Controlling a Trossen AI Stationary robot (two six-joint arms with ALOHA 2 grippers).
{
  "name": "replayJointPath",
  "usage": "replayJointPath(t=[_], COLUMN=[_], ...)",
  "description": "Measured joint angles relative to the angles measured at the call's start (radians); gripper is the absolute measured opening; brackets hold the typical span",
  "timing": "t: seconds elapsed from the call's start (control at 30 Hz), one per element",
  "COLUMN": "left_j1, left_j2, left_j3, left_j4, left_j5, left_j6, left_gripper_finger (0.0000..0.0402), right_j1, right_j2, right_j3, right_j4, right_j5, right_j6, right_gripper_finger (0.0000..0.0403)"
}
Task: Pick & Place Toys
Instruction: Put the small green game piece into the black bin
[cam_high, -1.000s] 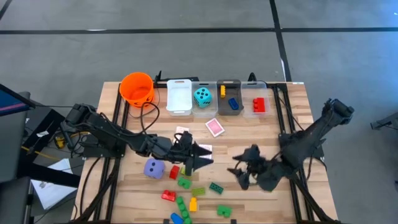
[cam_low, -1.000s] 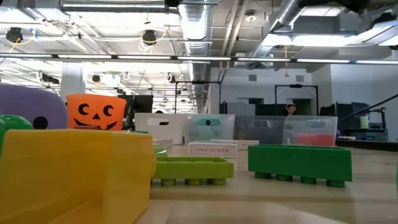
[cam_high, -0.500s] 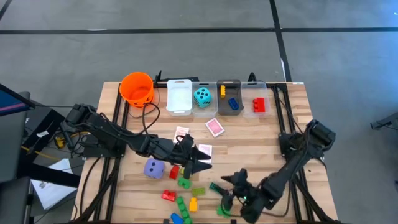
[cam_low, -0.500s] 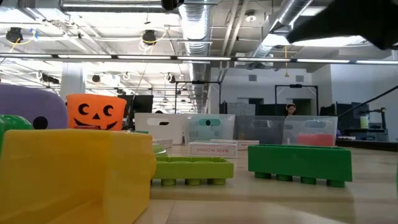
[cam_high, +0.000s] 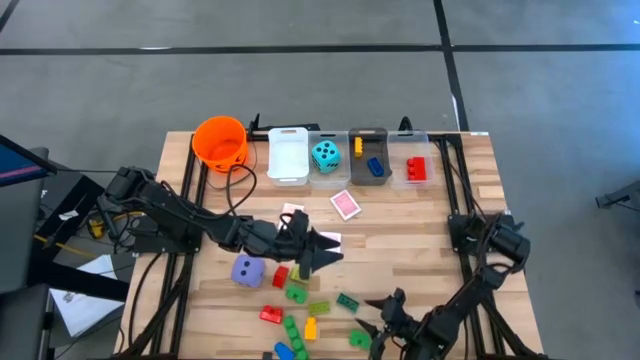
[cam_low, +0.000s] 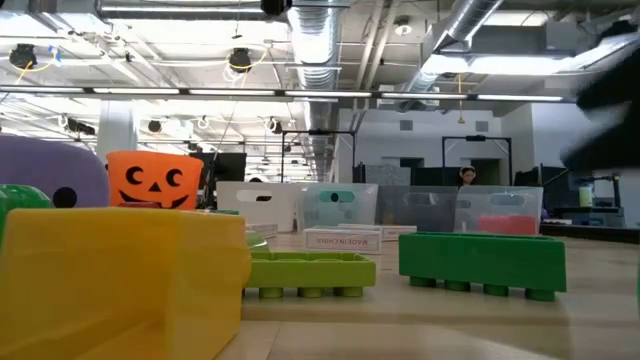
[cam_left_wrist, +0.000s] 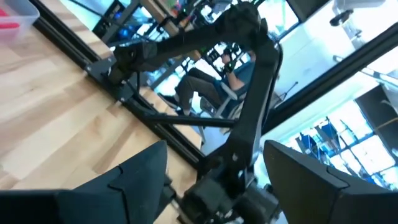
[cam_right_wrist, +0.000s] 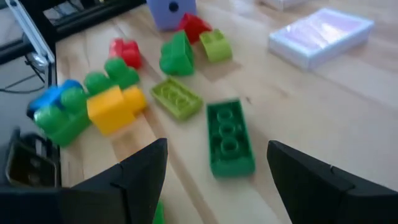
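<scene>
Several small bricks lie loose near the table's front edge, among them a dark green brick (cam_high: 348, 302) (cam_right_wrist: 230, 140), a lime brick (cam_high: 319, 307) (cam_right_wrist: 177, 98) and a yellow brick (cam_high: 310, 327) (cam_right_wrist: 115, 109). A purple die (cam_high: 248, 271) sits to their left. Pink-backed cards (cam_high: 345, 205) lie mid-table. My right gripper (cam_high: 372, 332) (cam_right_wrist: 217, 186) hangs open, low and slanting down, just short of the dark green brick. Open and level, my left gripper (cam_high: 335, 250) (cam_left_wrist: 214, 180) stands above the bricks with nothing between its fingers.
An orange bucket (cam_high: 221, 142) stands at the far left. Beside it runs a row of bins: a white bin (cam_high: 288, 155), a clear one holding a teal die (cam_high: 325, 155), a grey bin (cam_high: 367, 158) and one with a red brick (cam_high: 416, 170). Bare wood lies at mid-right.
My right gripper has come down and gone toward the table's near edge, from mid-right to the brick cluster, staying open. No brick has moved.
</scene>
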Motion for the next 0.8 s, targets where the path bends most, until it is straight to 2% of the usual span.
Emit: replayJointPath(t=[0.27, 0.5, 0.8], left_j1=[0.0, -0.005, -0.005], left_j2=[0.0, 0.0, 0.0], left_j3=[0.0, 0.0, 0.0], left_j4=[0.017, 0.017, 0.017], left_j5=[-0.016, -0.016, -0.016], left_j6=[-0.007, -0.027, -0.027], left_gripper_finger=[0.0258, 0.0238, 0.0223], right_j1=[0.025, -0.009, -0.047], right_j2=[0.064, 0.062, 0.062], right_j3=[-0.001, -0.001, -0.001], right_j4=[0.02, 0.028, 0.051], right_j5=[0.02, 0.03, -0.022], right_j6=[0.002, -0.143, -0.147], right_gripper_finger=[0.027, 0.027, 0.027])
